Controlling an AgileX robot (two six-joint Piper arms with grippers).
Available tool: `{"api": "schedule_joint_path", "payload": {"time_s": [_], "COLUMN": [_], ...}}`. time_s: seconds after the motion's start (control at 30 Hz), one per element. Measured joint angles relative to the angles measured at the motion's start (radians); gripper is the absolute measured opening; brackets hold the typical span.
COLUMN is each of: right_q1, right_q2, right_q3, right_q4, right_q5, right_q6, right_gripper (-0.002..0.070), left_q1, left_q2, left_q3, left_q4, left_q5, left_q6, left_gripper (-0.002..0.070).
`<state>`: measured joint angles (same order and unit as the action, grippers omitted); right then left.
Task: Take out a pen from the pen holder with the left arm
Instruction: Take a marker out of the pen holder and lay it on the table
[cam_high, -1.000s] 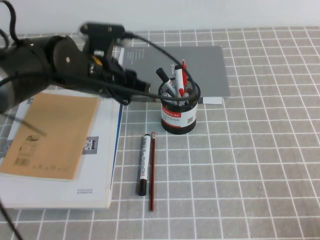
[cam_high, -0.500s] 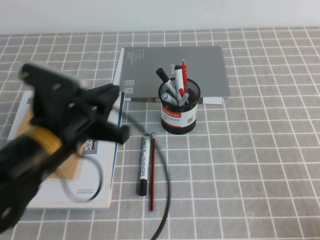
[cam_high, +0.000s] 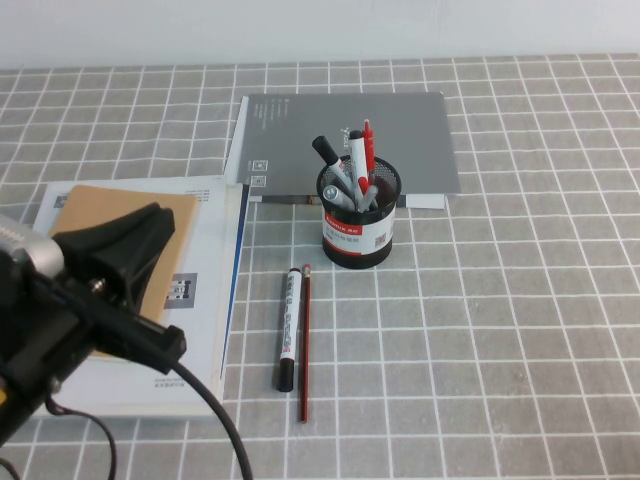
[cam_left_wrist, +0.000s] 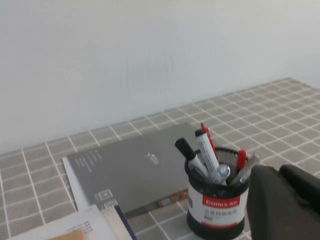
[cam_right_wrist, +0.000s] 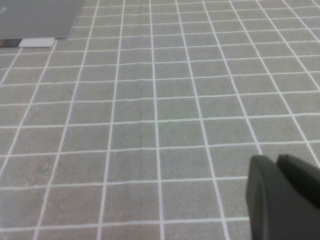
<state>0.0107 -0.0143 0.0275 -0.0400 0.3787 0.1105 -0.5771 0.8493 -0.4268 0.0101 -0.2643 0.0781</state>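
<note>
The black mesh pen holder (cam_high: 358, 235) stands upright mid-table with several pens (cam_high: 355, 165) sticking out of it. A black-and-white marker (cam_high: 288, 325) and a red pencil (cam_high: 305, 340) lie side by side on the tiles in front of it. My left gripper (cam_high: 150, 222) hovers low at the near left over the books, shut and holding nothing. In the left wrist view the left gripper (cam_left_wrist: 281, 175) sits just beside the pen holder (cam_left_wrist: 215, 210), apart from it. My right gripper (cam_right_wrist: 277, 165) is shut over bare tiles and does not show in the high view.
A grey book (cam_high: 340, 140) lies flat behind the holder, seen too as the grey book (cam_left_wrist: 130, 170) in the left wrist view. A white book (cam_high: 205, 290) with a tan notebook (cam_high: 100, 205) on top lies at the left, partly under my left arm.
My left arm has pulled back from beside the holder to the near left corner. Its gripper has gone from partly open to shut, with nothing in it. Pens and holder have not moved.
</note>
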Motion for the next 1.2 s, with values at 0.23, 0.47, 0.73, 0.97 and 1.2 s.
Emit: {"api": "schedule_joint_path", "payload": {"time_s": [0.23, 0.47, 0.73, 0.97, 1.2], "right_q1": [0.0, 0.0, 0.0, 0.0, 0.0], "right_q2": [0.0, 0.0, 0.0, 0.0, 0.0], "right_q3": [0.0, 0.0, 0.0, 0.0, 0.0], "right_q4": [0.0, 0.0, 0.0, 0.0, 0.0], "right_q5": [0.0, 0.0, 0.0, 0.0, 0.0], "right_q6": [0.0, 0.0, 0.0, 0.0, 0.0], "right_gripper": [-0.0013, -0.0013, -0.0013, -0.0013, -0.0013], "left_q1": [0.0, 0.013, 0.082, 0.361, 0.576], "left_q2": [-0.004, -0.105, -0.424, -0.647, -0.799], "left_q3": [0.003, 0.184, 0.431, 0.45, 0.452], "left_q4": [0.002, -0.01, -0.051, -0.044, -0.04], "left_q5": [0.063, 0.04, -0.017, 0.208, 0.446], "left_q6": [0.003, -0.003, 0.043, 0.048, 0.048], "left_gripper": [-0.0002, -0.0002, -0.0002, -0.0003, -0.0003]}}
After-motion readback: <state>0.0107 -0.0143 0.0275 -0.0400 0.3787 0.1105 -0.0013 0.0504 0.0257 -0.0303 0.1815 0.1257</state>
